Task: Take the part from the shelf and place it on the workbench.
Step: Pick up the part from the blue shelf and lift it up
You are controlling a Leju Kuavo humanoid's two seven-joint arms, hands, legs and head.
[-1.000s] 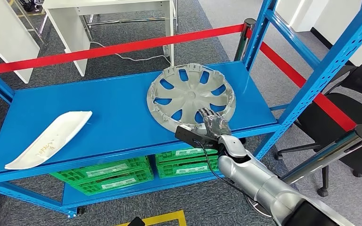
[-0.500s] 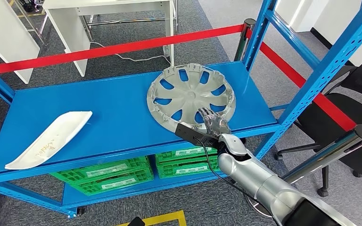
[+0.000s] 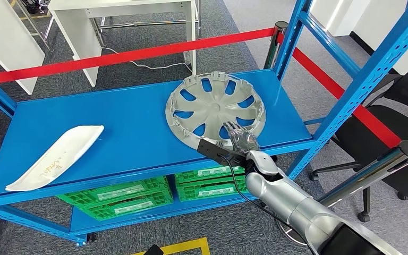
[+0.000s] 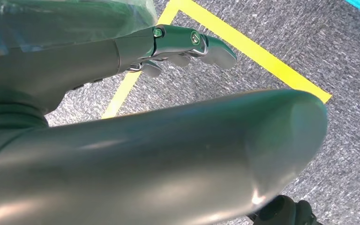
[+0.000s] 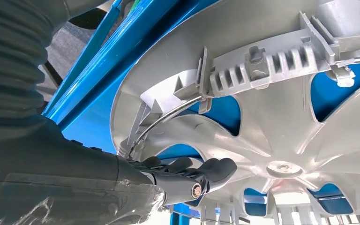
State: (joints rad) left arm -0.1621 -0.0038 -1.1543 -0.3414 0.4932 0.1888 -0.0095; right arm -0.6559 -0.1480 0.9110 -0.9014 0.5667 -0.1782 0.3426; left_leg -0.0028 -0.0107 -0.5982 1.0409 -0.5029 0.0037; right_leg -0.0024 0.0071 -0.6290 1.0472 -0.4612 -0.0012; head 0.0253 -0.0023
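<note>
While the right hand reaches over the near edge of the blue shelf, the hubcap lies flat on that shelf's right half, inner side up, at eleven o'clock from the fingers in the head view. Being round, the hubcap has no long axis to line up with; what matters is its rim, and the hand sits on the rim's five o'clock arc. In the right wrist view the dark fingers lie over the rim and into the spoke openings, with the thick thumb on the outer side. Whether thumb and fingers are clamped on the rim or merely resting against it I cannot tell, since the contact is hidden.

That right hand is plainly the nearer one. The left hand hangs low over grey carpet and a yellow floor line, holding nothing, its fingers loosely together.

By count: one hubcap, one long white panel lying at nine o'clock from the hubcap and well apart from it, and four green crates on the tier below. My judgement is that the grasp is the step in hand, with the lift and the carry to the workbench not yet done.
</note>
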